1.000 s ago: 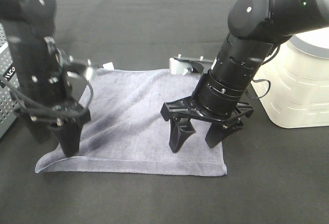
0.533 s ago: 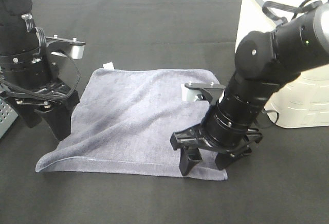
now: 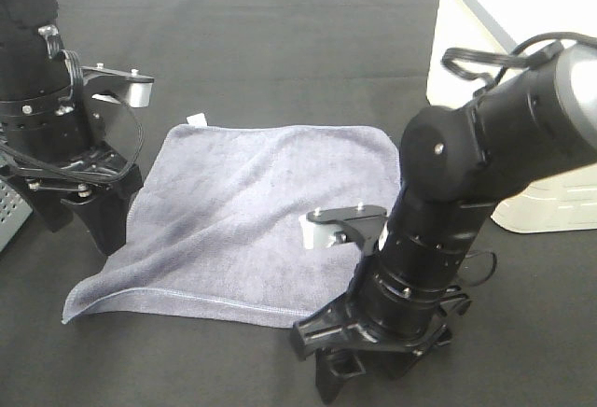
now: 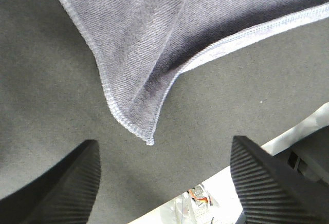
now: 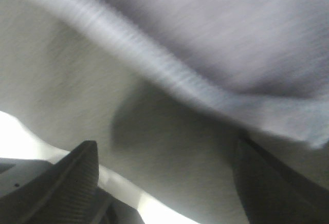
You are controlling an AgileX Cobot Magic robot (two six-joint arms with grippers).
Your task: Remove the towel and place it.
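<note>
The greyish-lavender towel (image 3: 252, 220) lies spread flat on the black table, with its white tag (image 3: 195, 119) at the far left corner. My left gripper (image 3: 82, 225) is open, fingers pointing down beside the towel's left edge. In the left wrist view the towel's near left corner (image 4: 146, 131) lies just beyond the spread fingertips (image 4: 72, 183). My right gripper (image 3: 368, 370) is open, low over the towel's near right corner, which the arm hides. In the blurred right wrist view the towel's hem (image 5: 169, 75) runs in front of the open fingers (image 5: 67, 183).
A white plastic container (image 3: 522, 99) stands at the right, close behind the right arm. A grey perforated metal box (image 3: 7, 211) sits at the left edge behind the left arm. The black tabletop (image 3: 280, 43) stretches beyond the towel.
My right arm has moved toward the table's near edge, from over the towel's middle to its near right corner. My left gripper moved off the towel to its left edge, then stayed still.
</note>
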